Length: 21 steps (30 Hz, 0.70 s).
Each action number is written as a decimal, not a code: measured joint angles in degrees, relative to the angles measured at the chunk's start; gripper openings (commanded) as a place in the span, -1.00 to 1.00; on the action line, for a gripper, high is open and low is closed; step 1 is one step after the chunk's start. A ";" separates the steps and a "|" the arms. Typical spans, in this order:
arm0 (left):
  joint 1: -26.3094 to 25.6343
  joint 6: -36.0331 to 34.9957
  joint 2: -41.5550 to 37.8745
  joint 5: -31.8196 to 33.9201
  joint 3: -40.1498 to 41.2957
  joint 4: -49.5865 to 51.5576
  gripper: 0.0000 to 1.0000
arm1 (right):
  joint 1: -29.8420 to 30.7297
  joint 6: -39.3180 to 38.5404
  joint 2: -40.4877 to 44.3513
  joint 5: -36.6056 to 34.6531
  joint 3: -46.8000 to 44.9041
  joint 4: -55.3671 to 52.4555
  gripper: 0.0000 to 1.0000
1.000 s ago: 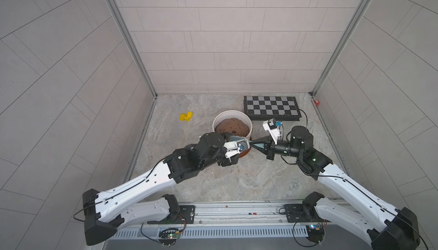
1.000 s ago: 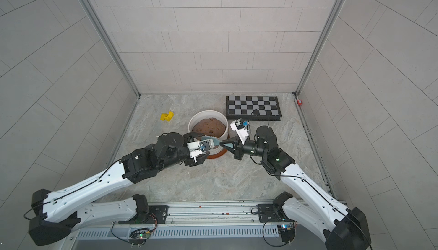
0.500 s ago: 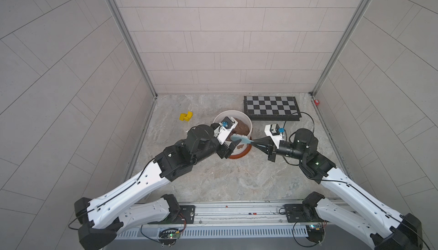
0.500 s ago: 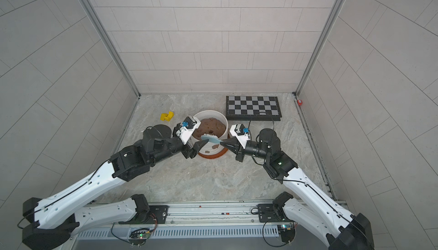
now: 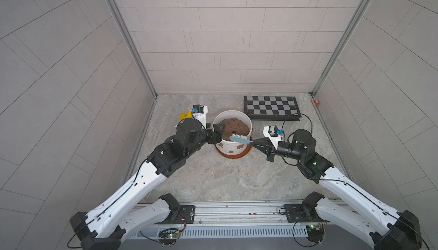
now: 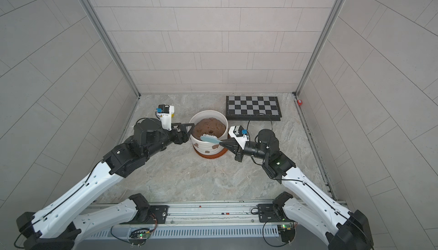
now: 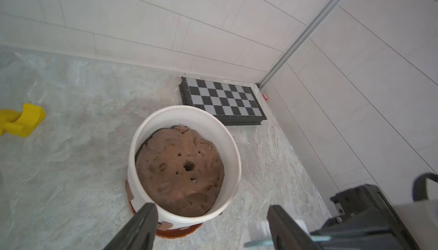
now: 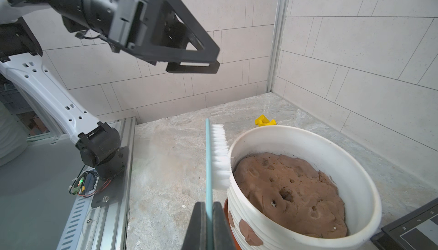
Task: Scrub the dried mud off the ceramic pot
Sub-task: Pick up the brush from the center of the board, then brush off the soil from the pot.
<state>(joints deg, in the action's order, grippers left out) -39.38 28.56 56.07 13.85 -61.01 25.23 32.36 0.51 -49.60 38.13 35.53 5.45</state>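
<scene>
White ribbed ceramic pot [image 5: 231, 113] stands upright; dried mud [image 5: 239, 146] blotches dot its side.

My right gripper [image 8: 208, 215] pinches the thin teal handle of a white-bristled brush [image 8: 219, 156]; its bristles are just clear of the large white ribbed ceramic pot [image 8: 305, 137] at the rim. Flat reddish-brown dried mud blotches [image 8: 247, 231] dot its side.

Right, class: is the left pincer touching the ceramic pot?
Apart. The right wrist view shows bare wall and tabletop between the left pincer and the ceramic pot.
</scene>
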 measured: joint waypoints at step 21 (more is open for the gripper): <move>7.65 13.44 25.38 0.57 -9.44 10.19 0.02 | 2.56 4.94 0.81 -0.70 -6.82 -0.28 -1.00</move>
<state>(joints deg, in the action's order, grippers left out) -31.73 42.00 81.45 14.41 -70.46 35.42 34.92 5.45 -48.80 37.43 28.71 5.17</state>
